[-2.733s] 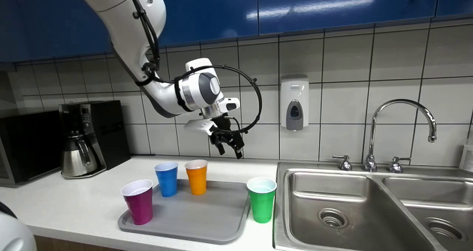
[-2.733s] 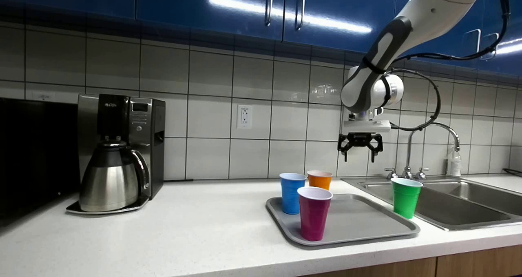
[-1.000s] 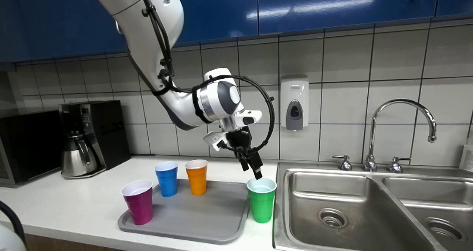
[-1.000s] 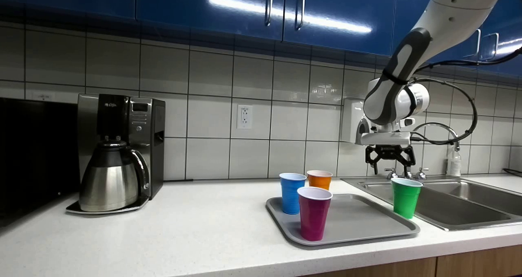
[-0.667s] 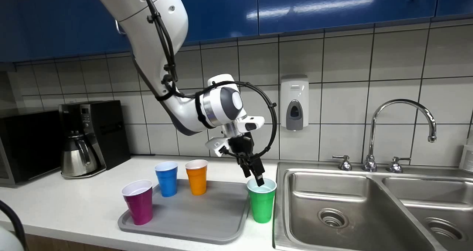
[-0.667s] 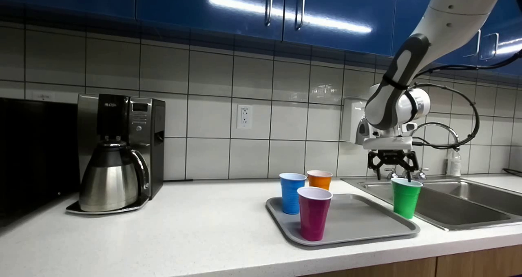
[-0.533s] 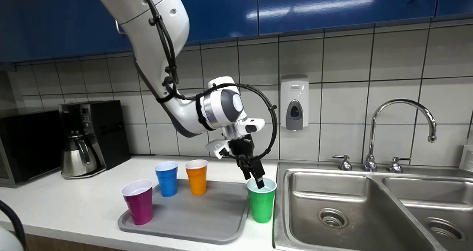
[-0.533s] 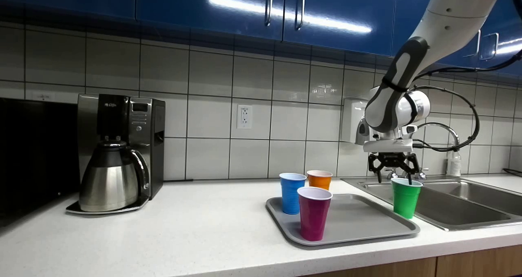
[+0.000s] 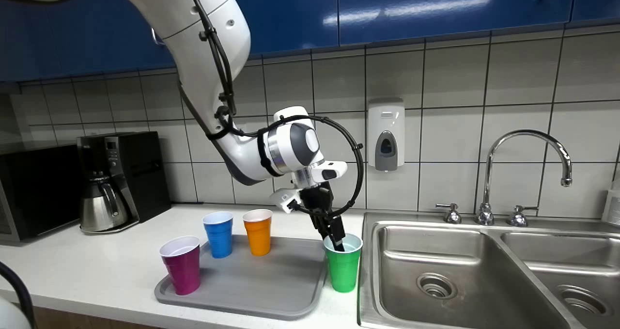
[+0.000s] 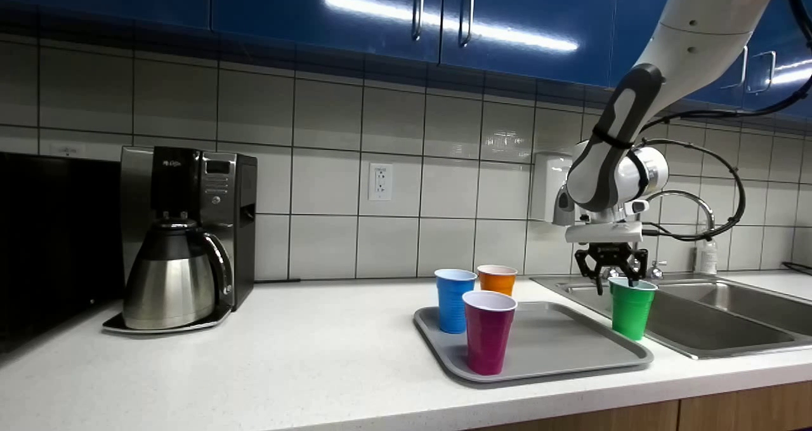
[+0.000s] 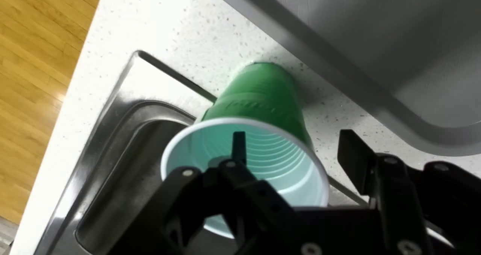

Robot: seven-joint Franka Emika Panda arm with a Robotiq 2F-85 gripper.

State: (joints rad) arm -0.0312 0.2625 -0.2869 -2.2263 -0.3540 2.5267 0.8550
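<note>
The green cup (image 9: 343,273) stands upright on the counter between the tray and the sink. My gripper (image 11: 292,132) straddles its rim from above. In the wrist view one finger (image 11: 239,148) is down inside the cup and the other finger (image 11: 353,161) is outside, on the tray side. A gap shows between the cup wall and the outer finger, so the jaws stand part-way apart with nothing clamped. On the grey tray (image 9: 261,290) stand a magenta cup (image 10: 488,339), a blue cup (image 10: 453,307) and an orange cup (image 9: 259,234).
A steel double sink (image 9: 366,271) with a tall faucet (image 9: 489,169) lies right beside the green cup. A soap dispenser (image 9: 386,135) hangs on the tiled wall. The coffee maker (image 10: 219,234) stands farther along the counter, and blue cabinets (image 10: 507,18) hang overhead.
My gripper has come down and across to the green cup, and one finger has entered it. The jaws have narrowed in the last half second. The cups and tray have not moved.
</note>
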